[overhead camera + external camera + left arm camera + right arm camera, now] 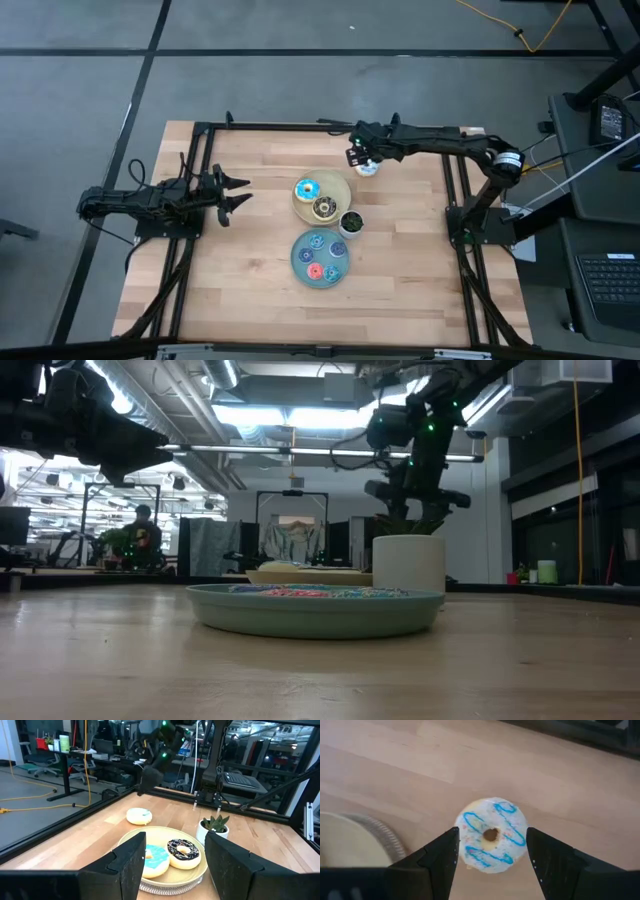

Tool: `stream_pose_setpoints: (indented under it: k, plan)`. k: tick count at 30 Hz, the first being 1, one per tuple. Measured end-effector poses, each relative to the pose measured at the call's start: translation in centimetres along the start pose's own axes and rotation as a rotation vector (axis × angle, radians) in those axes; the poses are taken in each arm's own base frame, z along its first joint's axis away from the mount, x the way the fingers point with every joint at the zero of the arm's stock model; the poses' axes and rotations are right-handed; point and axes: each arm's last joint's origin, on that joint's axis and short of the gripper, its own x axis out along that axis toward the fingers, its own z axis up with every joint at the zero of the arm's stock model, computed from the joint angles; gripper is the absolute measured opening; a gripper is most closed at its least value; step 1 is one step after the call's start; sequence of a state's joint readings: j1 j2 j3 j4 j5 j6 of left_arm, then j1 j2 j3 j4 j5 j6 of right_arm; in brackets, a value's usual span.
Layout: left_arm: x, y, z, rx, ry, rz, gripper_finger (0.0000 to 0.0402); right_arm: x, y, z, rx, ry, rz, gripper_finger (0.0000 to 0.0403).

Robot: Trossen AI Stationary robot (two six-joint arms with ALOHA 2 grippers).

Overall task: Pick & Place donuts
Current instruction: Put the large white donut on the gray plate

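With its fingers spread wide, the right gripper (491, 851) hovers over the white-iced donut (493, 834) lying between them on the surface, so the pick step apparently requires descent, then closure.

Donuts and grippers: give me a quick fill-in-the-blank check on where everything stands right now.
1. The white-iced donut lies on the bare ____, outside both plates.
2. The cream plate holds ____ donuts: the light-blue-iced donut and the dark brown donut.
3. The right gripper hovers over the white-iced donut, fingers ____.
4. The tiny donuts lie on the ____ plate, while the left gripper waits.

Missing words: table; two; open; blue
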State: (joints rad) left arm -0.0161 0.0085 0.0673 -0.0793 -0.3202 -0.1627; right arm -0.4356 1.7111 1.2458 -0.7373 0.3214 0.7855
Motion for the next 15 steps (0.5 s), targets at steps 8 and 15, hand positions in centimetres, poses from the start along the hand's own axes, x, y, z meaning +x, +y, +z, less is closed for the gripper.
stream_pose_setpoints:
  k: [8,15]
  plan:
    - [0.0,0.0,0.0,0.0,0.0,0.0,0.0196,2.2,-1.4,-1.1,0.042,0.015,-0.029,0.0232]
    - [0.0,0.0,0.0,0.0,0.0,0.0,0.0196,3.6,-2.2,-1.6,0.056,0.003,-0.027,0.0232]
